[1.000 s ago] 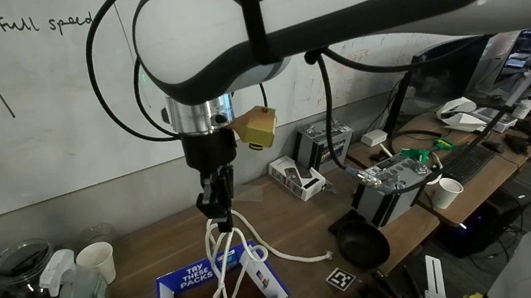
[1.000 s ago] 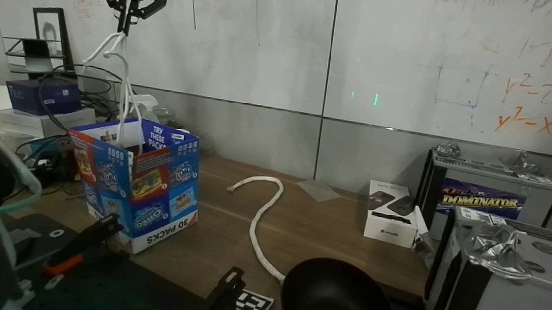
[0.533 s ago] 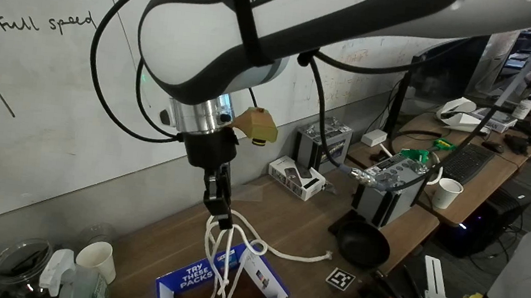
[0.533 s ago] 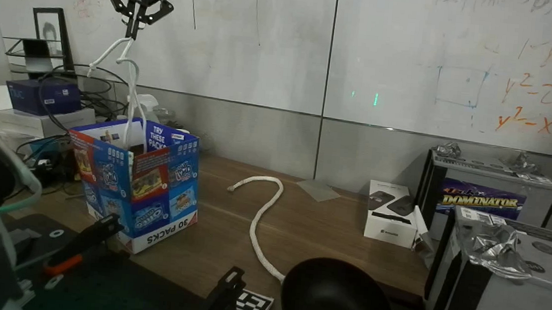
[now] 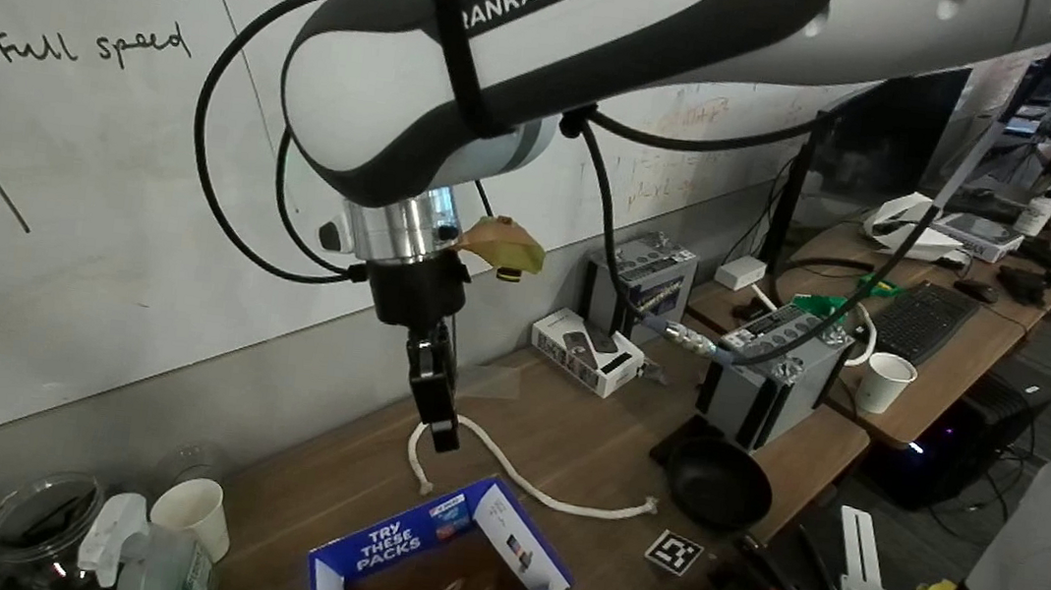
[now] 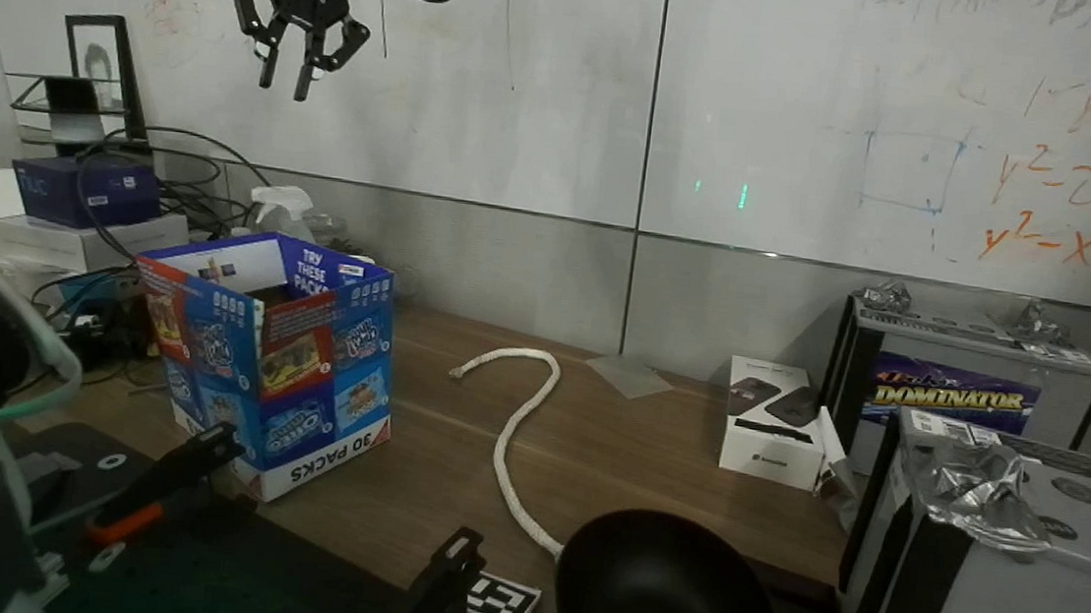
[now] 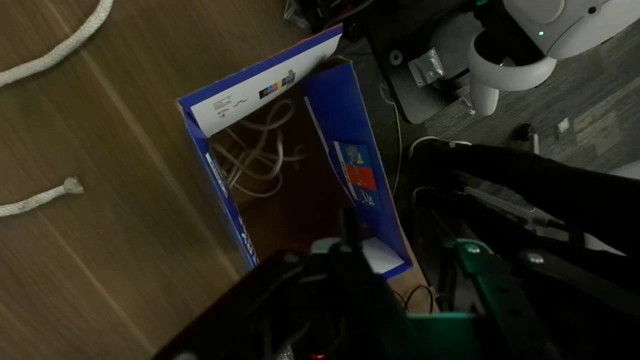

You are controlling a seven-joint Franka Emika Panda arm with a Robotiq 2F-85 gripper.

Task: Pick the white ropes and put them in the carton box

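Gripper (image 6: 284, 86) hung well above the carton box (image 6: 281, 372), fingers (image 6: 305, 80) spread w/ a gap b/w the tips; box sat on the wooden table (image 6: 435, 445), open side up, printed walls facing out; looped white rope (image 7: 260, 146) lay inside, heaped toward the upper-left part in wrist view, blurry in an ext. view, no. of strands hard to tell; second white rope (image 5: 565, 508) lay outside on the table, curved like a hook, one end near the box, other end near the black pan (image 5: 719, 485); B&W marker card (image 5: 674, 553) sat just beside pan; small white box (image 5: 586, 351) stood by a grey case (image 5: 643, 284).
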